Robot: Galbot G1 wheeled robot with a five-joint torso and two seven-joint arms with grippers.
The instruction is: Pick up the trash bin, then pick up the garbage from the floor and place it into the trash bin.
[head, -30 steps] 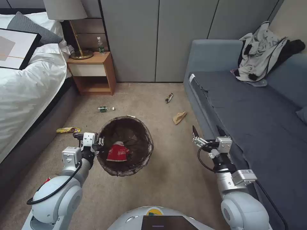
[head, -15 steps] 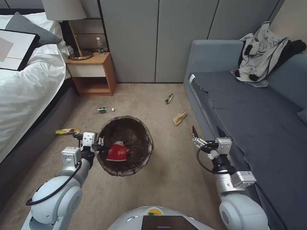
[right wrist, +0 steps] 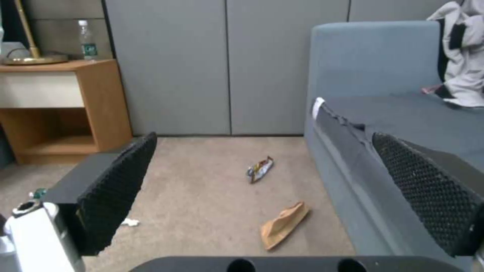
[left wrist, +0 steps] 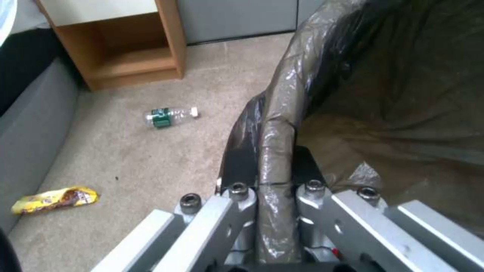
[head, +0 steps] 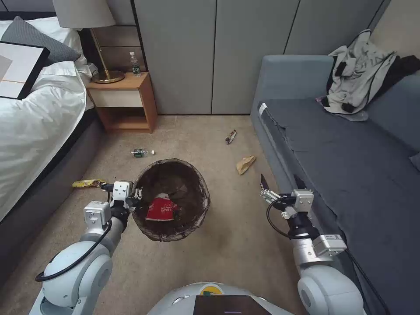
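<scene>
The left pincer (head: 139, 194) is clamped on the near-left rim of the trash bin (head: 183, 175), holding it above the floor (head: 227, 249); a crushed red-and-white cup (head: 161, 209) lies inside; the right pincer (head: 280, 180) hangs wide open and empty beside the sofa (head: 350, 162); farther off lie a brown paper scrap (head: 245, 164), a wrapper (head: 230, 136), a small bottle (head: 141, 152) and a yellow wrapper (head: 87, 183).

The trash bin (head: 171, 200) hides its white wall under the bag; its far rim is cut off in the left wrist view. The red cup (head: 161, 209) print is too small to read. The sofa (head: 350, 166) runs past the picture edge.
</scene>
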